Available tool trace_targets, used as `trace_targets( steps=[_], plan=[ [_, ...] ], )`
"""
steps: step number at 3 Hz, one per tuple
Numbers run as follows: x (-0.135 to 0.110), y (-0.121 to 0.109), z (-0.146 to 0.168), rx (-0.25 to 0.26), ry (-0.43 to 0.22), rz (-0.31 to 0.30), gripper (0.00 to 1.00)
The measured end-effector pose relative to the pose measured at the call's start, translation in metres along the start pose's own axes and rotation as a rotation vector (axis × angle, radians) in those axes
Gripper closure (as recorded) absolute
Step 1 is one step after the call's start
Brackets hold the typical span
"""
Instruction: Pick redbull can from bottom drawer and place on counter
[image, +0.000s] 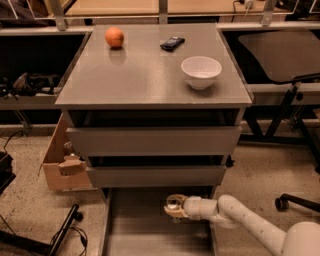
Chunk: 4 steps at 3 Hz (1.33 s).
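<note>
The bottom drawer (137, 227) is pulled open under the two shut upper drawers. My gripper (171, 210) reaches in from the right over the drawer, near its back, with the arm (240, 217) behind it. Its tan fingers are closed around the redbull can (173, 202). The can's shiny silver top shows between them, and its body is mostly hidden. The can looks upright and held just above the drawer floor. The grey-brown counter (145, 80) is the cabinet top above.
On the counter stand a white bowl (201, 71) at the right, an orange (114, 37) at the back left and a small black object (172, 43) at the back. A cardboard box (60, 165) sits left of the cabinet. A chair base (295, 200) is at the right.
</note>
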<state>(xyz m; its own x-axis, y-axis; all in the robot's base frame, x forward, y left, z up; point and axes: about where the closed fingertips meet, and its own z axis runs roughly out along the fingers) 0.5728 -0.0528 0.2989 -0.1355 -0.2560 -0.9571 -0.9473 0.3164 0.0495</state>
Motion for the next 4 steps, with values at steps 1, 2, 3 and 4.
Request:
trace_targets(
  steps=[1,2,3,4],
  plan=[
    [-0.095,0.003,-0.055,0.085,0.036,0.066,1.00],
    [-0.167,0.040,-0.080,0.068,0.049,0.097,1.00],
    [-0.252,0.066,-0.110,0.068,0.043,0.083,1.00],
    [-0.389,0.060,-0.147,0.133,-0.006,0.018,1.00]
  ],
)
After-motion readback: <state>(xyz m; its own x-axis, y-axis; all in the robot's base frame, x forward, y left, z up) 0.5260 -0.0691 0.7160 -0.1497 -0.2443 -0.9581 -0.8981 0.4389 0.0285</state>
